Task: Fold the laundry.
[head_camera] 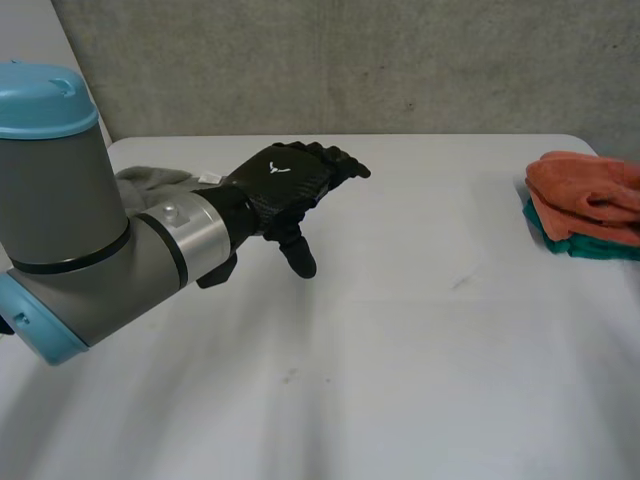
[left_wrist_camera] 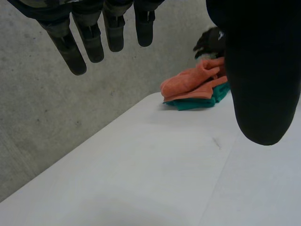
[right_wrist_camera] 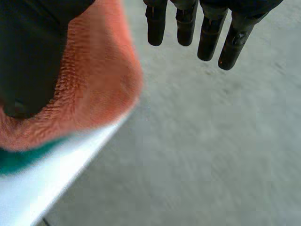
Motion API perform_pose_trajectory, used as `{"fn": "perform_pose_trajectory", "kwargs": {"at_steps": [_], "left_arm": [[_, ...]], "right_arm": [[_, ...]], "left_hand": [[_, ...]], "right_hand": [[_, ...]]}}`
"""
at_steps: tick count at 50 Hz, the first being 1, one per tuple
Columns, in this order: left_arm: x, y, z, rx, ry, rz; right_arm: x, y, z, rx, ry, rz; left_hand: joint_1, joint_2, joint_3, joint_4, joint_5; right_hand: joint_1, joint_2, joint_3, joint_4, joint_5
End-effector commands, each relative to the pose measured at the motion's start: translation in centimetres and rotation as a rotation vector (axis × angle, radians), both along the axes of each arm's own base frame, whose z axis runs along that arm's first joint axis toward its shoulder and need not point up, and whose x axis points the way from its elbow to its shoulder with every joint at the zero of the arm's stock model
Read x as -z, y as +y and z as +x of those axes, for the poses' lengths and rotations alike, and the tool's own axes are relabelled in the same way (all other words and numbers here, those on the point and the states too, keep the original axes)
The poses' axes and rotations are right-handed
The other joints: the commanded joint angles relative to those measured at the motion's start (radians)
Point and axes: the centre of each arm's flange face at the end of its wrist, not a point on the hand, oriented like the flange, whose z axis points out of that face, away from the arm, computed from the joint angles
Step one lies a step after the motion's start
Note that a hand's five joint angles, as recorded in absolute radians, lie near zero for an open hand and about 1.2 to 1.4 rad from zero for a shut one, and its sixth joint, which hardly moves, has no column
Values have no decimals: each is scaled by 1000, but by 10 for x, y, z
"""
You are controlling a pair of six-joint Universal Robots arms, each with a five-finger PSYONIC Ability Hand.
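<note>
An orange cloth (head_camera: 585, 188) lies folded on a teal cloth (head_camera: 590, 246) at the table's far right edge. My left hand (head_camera: 285, 185) hovers open over the left middle of the table, holding nothing. In the left wrist view its straight fingers (left_wrist_camera: 77, 52) and thumb point toward the orange cloth (left_wrist_camera: 188, 82) and teal cloth (left_wrist_camera: 197, 102), well short of them. My right hand (left_wrist_camera: 209, 41) shows dark just behind that stack. In the right wrist view my right hand (right_wrist_camera: 28, 52) is open, its thumb right over the orange cloth (right_wrist_camera: 94, 80), fingers (right_wrist_camera: 209, 35) straight and off it; teal cloth (right_wrist_camera: 19, 160) peeks out below.
A grey cloth (head_camera: 150, 180) lies crumpled behind my left forearm at the table's far left. The white table (head_camera: 420, 330) stretches bare between my left hand and the stack. A concrete wall (head_camera: 400, 60) stands behind the table's back edge.
</note>
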Motion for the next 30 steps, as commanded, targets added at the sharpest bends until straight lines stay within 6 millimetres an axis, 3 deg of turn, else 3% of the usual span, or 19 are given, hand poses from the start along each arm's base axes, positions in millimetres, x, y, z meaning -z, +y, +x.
{"fn": "perform_pose_trajectory", "kwargs": {"at_steps": [1,5,8,9,12,13,15,16,19,20,23,24,28,30], "left_arm": [[-1,0,2,-5,3,-1],[-10,0,5,-23,13,-21],[-18,-2,7,-45,23,-45],[-19,-2,7,-48,25,-49],[-23,-6,9,-74,35,-72],[-24,-7,10,-81,38,-79],[-30,-14,15,-120,54,-107],[-32,-16,16,-132,61,-114],[-34,-29,26,-199,77,-142],[-35,-32,28,-216,79,-148],[-34,-51,43,-280,82,-164],[-33,-55,47,-293,79,-164],[-25,-80,69,-365,55,-167],[-13,-100,80,-403,44,-167]], "right_arm": [[-65,6,-47,322,-131,-63],[-99,9,-53,435,-145,-40],[-120,10,-35,405,-179,-49],[-138,10,-7,338,-226,-91],[-164,19,41,218,-337,-152],[-180,29,70,137,-415,-175],[-191,41,98,52,-491,-178],[-195,54,121,-26,-557,-156],[-183,73,156,-131,-631,-67],[-172,89,180,-196,-662,-3],[-150,117,217,-283,-675,92],[-137,137,239,-333,-664,134],[-95,186,276,-424,-590,259],[-80,202,284,-447,-545,295]], "left_hand": [[11,-3,-11,-5,-23],[11,-3,-11,-5,-23],[2,-12,-19,-14,-32],[2,-12,-19,-14,-32],[-7,-21,-28,-23,-41],[-7,-21,-28,-23,-41],[-10,-24,-31,-26,-44],[-10,-24,-31,-26,-44],[-13,-28,-35,-29,-48],[-13,-28,-35,-29,-48],[-13,-28,-35,-29,-48],[-13,-28,-35,-29,-48],[-13,-28,-35,-29,-48],[-13,-28,-35,-29,-48]], "right_hand": [[-25,-45,-40,-56,-56],[-25,-45,-40,-56,-56],[-25,-45,-40,-56,-56],[-25,-45,-40,-56,-56],[-25,-45,-40,-56,-56],[-25,-45,-40,-56,-56],[-25,-45,-40,-56,-56],[-25,-45,-40,-56,-56],[-25,-45,-40,-56,-56],[-25,-45,-40,-56,-56],[-25,-45,-40,-56,-56],[-25,-45,-40,-56,-56],[-25,-45,-40,-56,-56],[-25,-45,-40,-56,-56]]}}
